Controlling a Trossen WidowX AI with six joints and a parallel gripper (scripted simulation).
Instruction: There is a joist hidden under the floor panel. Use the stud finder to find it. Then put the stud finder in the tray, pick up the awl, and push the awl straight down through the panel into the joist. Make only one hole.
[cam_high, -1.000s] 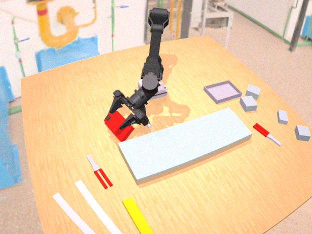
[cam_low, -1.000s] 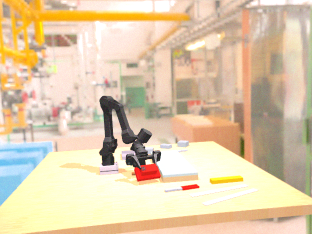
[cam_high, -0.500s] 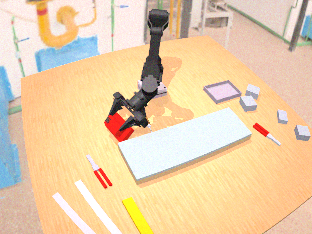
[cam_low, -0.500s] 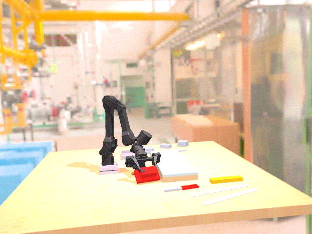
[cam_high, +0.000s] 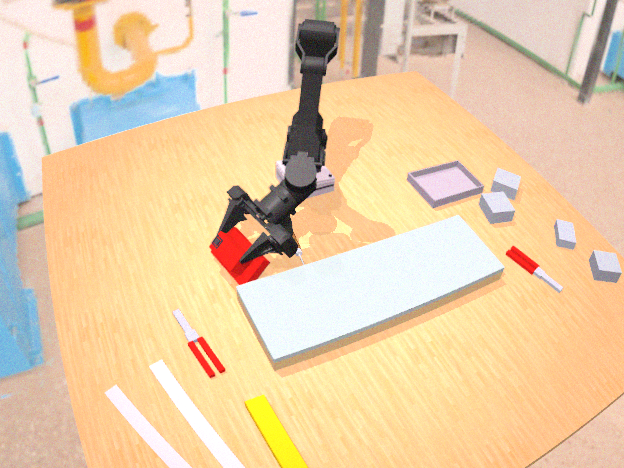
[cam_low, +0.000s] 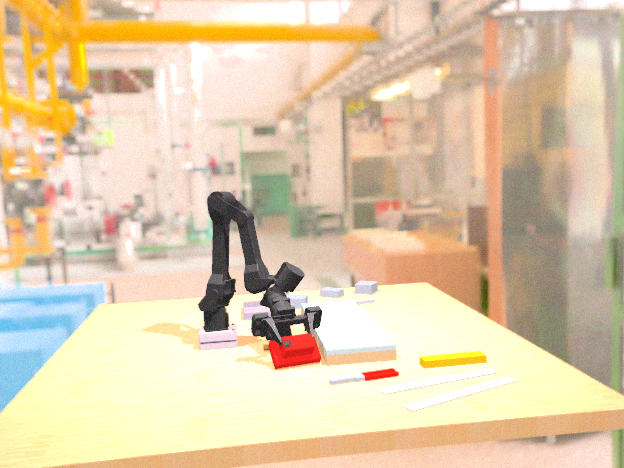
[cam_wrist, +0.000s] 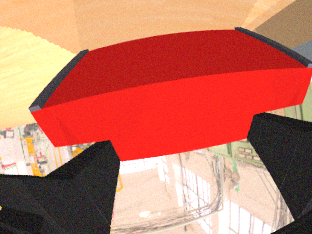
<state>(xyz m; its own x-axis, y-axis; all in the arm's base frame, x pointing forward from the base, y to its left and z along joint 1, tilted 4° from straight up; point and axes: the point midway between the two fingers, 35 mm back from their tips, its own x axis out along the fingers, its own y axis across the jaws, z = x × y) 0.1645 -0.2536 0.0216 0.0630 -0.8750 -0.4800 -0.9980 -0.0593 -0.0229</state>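
Note:
The red stud finder (cam_high: 241, 269) (cam_low: 297, 355) (cam_wrist: 175, 95) is tilted, low beside the panel's back-left corner; whether it touches the table is unclear. My gripper (cam_high: 230, 250) (cam_low: 297, 336) (cam_wrist: 181, 126) is shut on its raised grip, one finger against each side. The pale blue floor panel (cam_high: 372, 287) (cam_low: 352, 332) lies flat, and no hole or mark shows on it. The awl (cam_high: 301, 255) lies beside the panel's back edge, with its metal shaft showing and its handle mostly hidden behind my gripper. The shallow mauve tray (cam_high: 422, 194) (cam_low: 254, 310) is empty, behind the panel.
Several grey blocks (cam_high: 496, 207) (cam_low: 365, 287) are near the tray and right edge. One red-handled tool (cam_high: 524, 260) lies right of the panel, another (cam_high: 206, 355) (cam_low: 379, 374) at its left. A yellow bar (cam_high: 276, 433) (cam_low: 452, 359) and two white strips (cam_high: 194, 413) (cam_low: 438, 381) lie in front.

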